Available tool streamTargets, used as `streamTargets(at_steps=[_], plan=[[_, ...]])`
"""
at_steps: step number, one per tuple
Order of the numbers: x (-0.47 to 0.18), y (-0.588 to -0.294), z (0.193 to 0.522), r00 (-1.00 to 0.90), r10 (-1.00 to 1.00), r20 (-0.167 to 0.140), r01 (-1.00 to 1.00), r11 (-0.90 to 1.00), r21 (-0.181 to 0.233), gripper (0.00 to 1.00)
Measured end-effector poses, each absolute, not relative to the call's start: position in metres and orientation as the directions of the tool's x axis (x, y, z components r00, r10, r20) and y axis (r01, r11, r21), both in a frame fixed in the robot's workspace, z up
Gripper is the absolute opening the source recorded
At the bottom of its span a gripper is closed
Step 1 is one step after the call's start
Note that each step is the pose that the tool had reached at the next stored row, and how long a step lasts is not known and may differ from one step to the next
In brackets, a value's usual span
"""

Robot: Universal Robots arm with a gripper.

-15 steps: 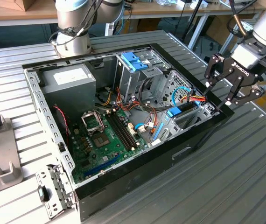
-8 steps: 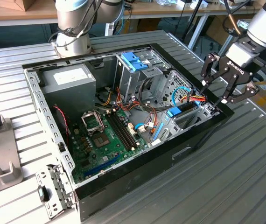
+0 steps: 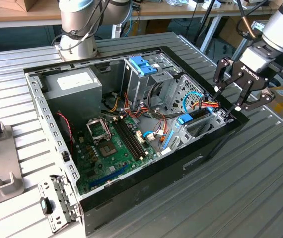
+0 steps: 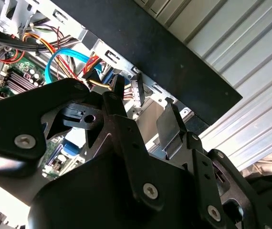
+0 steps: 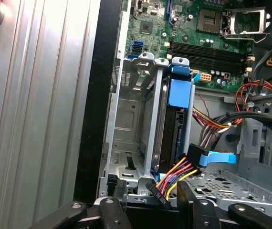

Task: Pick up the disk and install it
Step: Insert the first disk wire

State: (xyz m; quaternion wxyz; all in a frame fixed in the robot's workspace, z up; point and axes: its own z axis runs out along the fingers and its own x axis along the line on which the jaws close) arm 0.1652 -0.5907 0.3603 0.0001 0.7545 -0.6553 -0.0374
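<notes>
Sitting upright in its bay, the disk (image 5: pixel 173 138) lies just beyond the half-open, empty fingers (image 5: pixel 186 193)

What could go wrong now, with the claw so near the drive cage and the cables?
1. The open claw hangs right above the bundle of coloured cables; its fingertips may snag or pull them.
2. The disk stands on edge in the metal cage, so the claw may hit the cage wall.

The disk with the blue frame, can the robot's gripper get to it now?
Probably yes. The gripper hovers part open just past the cable end of the disk, which stands on edge in its metal bay; only a cable bundle crowds one end.
</notes>
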Motion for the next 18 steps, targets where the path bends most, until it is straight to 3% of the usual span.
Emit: streamTargets(at_steps=[18], plan=[[0.1652,-0.5908,0.3561,0.139,-0.989,-0.056,-0.989,-0.141,0.049,0.54]])
